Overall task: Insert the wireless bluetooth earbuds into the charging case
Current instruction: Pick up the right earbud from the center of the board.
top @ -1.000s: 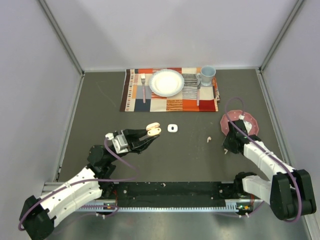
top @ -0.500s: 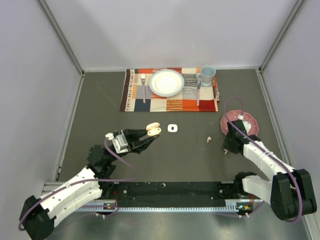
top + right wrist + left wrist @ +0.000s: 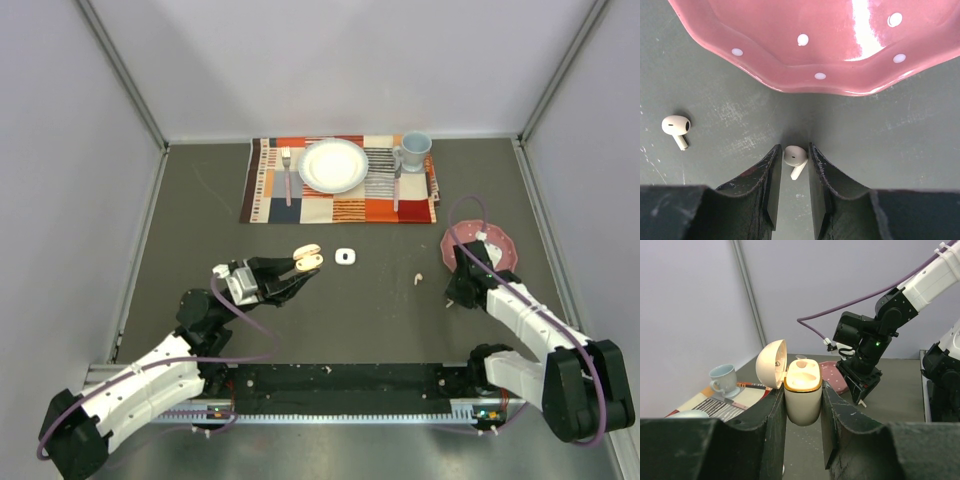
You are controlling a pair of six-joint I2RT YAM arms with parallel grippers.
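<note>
My left gripper (image 3: 303, 266) is shut on a cream charging case (image 3: 803, 390) with a gold rim. It holds the case upright above the table, with the lid (image 3: 771, 363) swung open to the left. My right gripper (image 3: 454, 299) is down at the table beside the pink plate. Its fingers (image 3: 771, 170) are still partly open around a white earbud (image 3: 795, 158), which sits between the fingertips with its stem pointing back. A second earbud (image 3: 676, 127) lies loose on the table to the left; it also shows in the top view (image 3: 418, 277).
A pink dotted plate (image 3: 496, 252) lies just beyond the right gripper. A small white rounded-square case (image 3: 346, 257) lies mid-table. At the back, a striped placemat (image 3: 340, 205) carries a white plate (image 3: 333, 165), a fork (image 3: 286, 172) and a blue cup (image 3: 414, 150).
The right gripper has shifted very slightly by the pink plate. The left arm holds the open case nearly still.
</note>
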